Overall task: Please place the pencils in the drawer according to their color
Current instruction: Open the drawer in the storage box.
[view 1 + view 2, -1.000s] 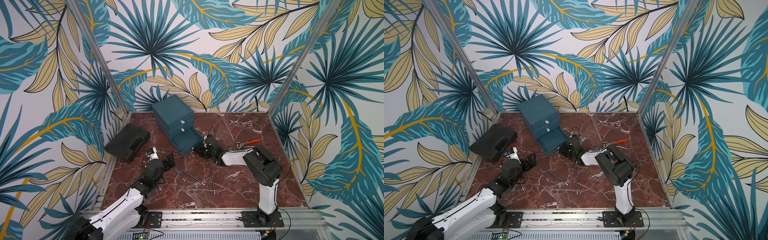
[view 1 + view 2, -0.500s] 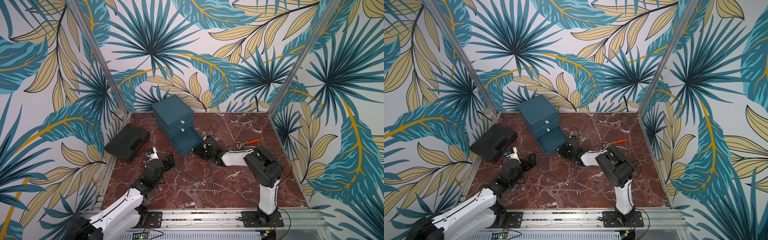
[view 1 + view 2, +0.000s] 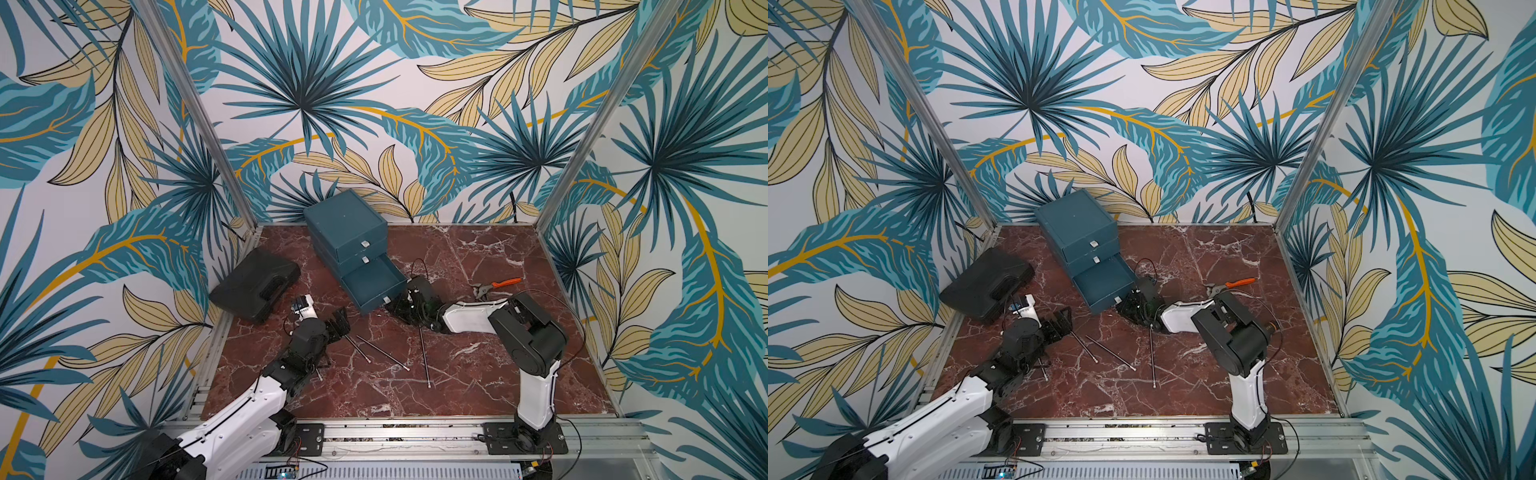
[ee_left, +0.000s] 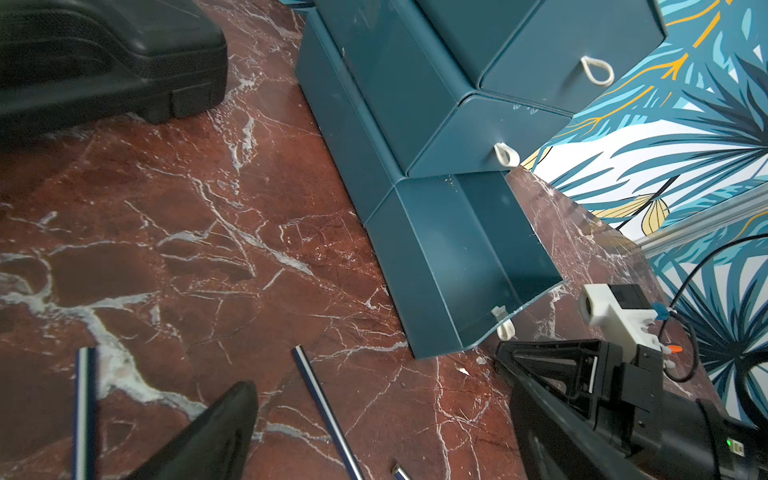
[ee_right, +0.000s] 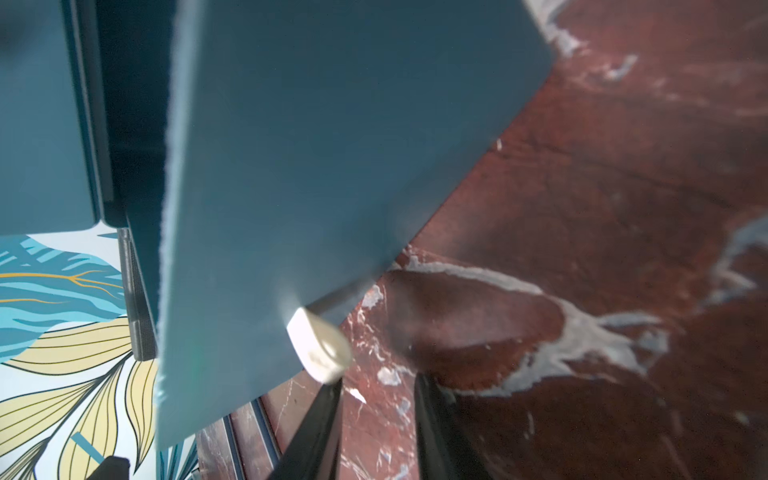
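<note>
The dark teal drawer chest (image 3: 345,224) (image 3: 1077,226) stands at the back of the marble floor. Its bottom drawer (image 3: 374,282) (image 4: 478,257) is pulled out and no pencils show inside. My right gripper (image 3: 398,298) (image 5: 376,384) lies low at that drawer's front, open. The white pull tab (image 5: 320,345) sits just off one fingertip, outside the gap. Three dark pencils (image 3: 382,353) (image 3: 1111,353) lie on the floor in front, and another one (image 3: 318,374) pokes out from under the left arm. My left gripper (image 3: 338,324) (image 4: 376,374) hovers open over one pencil (image 4: 324,411).
A flat black case (image 3: 255,286) (image 4: 104,62) lies by the left wall. Orange-handled pliers (image 3: 498,284) rest behind the right arm. The chest's two upper drawers (image 4: 540,54) are closed. Walls ring the floor on three sides.
The right gripper's jaws have parted at the bottom drawer's pull tab, which now sits free beside one finger. The left arm and the pencils have not moved.
</note>
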{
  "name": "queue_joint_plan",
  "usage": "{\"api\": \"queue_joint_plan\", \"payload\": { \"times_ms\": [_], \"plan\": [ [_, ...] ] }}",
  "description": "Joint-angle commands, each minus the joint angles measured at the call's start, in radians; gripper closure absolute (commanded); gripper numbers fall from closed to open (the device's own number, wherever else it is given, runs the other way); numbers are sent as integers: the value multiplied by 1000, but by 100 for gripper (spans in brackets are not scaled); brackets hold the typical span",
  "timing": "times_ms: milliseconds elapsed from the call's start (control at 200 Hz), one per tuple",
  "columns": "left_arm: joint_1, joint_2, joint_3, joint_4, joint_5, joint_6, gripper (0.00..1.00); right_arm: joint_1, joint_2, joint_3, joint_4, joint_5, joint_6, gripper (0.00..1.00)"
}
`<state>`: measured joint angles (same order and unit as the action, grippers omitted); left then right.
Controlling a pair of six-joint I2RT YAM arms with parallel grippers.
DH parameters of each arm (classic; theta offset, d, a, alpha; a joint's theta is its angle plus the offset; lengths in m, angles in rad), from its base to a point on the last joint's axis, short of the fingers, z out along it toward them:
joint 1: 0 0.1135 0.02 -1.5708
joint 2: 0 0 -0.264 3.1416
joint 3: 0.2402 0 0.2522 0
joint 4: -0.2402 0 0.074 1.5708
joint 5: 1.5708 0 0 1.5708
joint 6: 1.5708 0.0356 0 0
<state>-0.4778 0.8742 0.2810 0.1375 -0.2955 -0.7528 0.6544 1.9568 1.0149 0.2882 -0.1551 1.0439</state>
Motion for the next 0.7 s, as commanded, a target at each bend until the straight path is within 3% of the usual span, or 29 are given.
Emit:
{"api": "queue_joint_plan", "payload": {
  "times_ms": [0,411,691],
  "plan": [
    [5,-12,-21,5,-14,-2,0,4,-25,-20,-102,31,-25,64],
    [5,-35,-31,-4,-26,4,0,15,-112,-6,-260,92,-98,60],
    [4,-29,-36,-2,-65,6,0,62,-188,97,-625,280,-215,60]
  ]
}}
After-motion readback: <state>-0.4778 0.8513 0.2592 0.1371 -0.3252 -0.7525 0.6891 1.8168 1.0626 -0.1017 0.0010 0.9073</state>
